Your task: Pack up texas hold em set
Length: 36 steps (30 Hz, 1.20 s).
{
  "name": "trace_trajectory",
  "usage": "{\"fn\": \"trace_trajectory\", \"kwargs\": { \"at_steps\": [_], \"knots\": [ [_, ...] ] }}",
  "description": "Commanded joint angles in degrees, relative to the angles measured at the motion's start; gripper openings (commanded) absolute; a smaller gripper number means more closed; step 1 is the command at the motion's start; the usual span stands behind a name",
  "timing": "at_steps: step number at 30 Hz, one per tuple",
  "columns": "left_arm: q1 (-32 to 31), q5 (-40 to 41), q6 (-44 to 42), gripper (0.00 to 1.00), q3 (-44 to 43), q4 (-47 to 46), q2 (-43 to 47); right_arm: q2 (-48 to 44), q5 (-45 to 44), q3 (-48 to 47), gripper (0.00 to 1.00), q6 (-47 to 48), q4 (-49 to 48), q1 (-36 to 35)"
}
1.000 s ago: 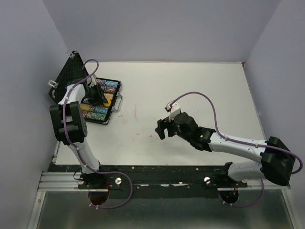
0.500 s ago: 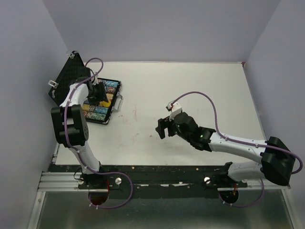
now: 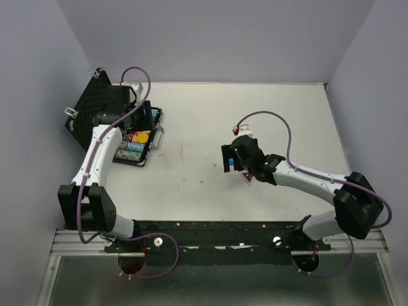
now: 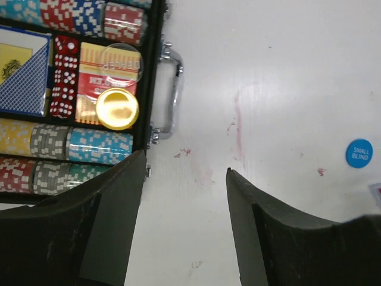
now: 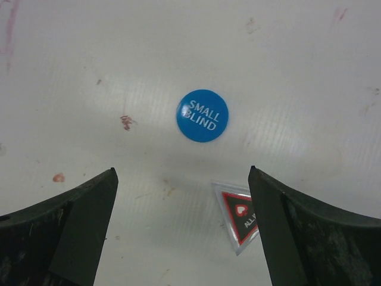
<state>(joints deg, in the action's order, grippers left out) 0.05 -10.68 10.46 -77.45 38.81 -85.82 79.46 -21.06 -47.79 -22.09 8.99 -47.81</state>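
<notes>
Top view: the black case (image 3: 136,159) sits open at the far-left of the table (image 3: 274,115), with its foam lid (image 3: 91,109) propped up toward the left wall. The left gripper (image 3: 145,118) hangs over the case's far end. The right gripper (image 3: 232,160) is mid-table, well apart from the case. The triangular token (image 3: 247,180) shows just beside it on the near side.

Left wrist view adds the case contents. There are rows of chips (image 4: 98,145), red dice (image 4: 62,76), a blue-backed card deck (image 4: 24,71), a clear disc (image 4: 122,61) and a yellow disc (image 4: 117,109) lying on a red-yellow pack. The silver handle (image 4: 171,95) sticks out on the table side. The left jaws are spread with nothing between them, over bare table just beside the case edge.

Right wrist view shows the blue disc (image 5: 202,115), marked SMALL BLIND, flat on the table ahead of the fingers. The token lies near it, by the right finger (image 5: 292,232), partly cut off. The right jaws are spread wide and hold nothing. The top view mostly hides that disc under the gripper. The left wrist view catches it far off at its right edge.
</notes>
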Motion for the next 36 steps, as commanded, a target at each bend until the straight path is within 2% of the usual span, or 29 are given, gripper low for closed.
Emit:
{"fn": "trace_trajectory", "kwargs": {
  "at_steps": [1, 8, 16, 27, 36],
  "knots": [
    [-5.67, -1.97, -0.97, 0.69, 3.96, -0.48, 7.23, 5.34, 3.65, -3.71, 0.98, -0.68, 7.43, 4.56],
    [-10.42, -5.32, 0.0, 0.68, 11.09, -2.51, 13.4, 14.84, 5.15, -9.59, 0.98, 1.52, 10.08, 7.73],
    [-13.59, -6.55, 0.26, 0.69, 10.92, -2.16, 13.75, 23.45, 3.48, -18.38, 0.94, 2.22, 13.24, 8.17],
    [-13.77, -6.29, 0.26, 0.69, 10.83, -2.16, 14.98, 26.53, 6.91, -20.15, 0.8, 1.96, 15.0, 9.49],
    [-13.77, -6.37, 0.35, 0.69, 10.92, -2.16, 14.89, 28.47, 7.7, -21.03, 0.75, 2.84, 15.44, 9.58]
  ]
}}
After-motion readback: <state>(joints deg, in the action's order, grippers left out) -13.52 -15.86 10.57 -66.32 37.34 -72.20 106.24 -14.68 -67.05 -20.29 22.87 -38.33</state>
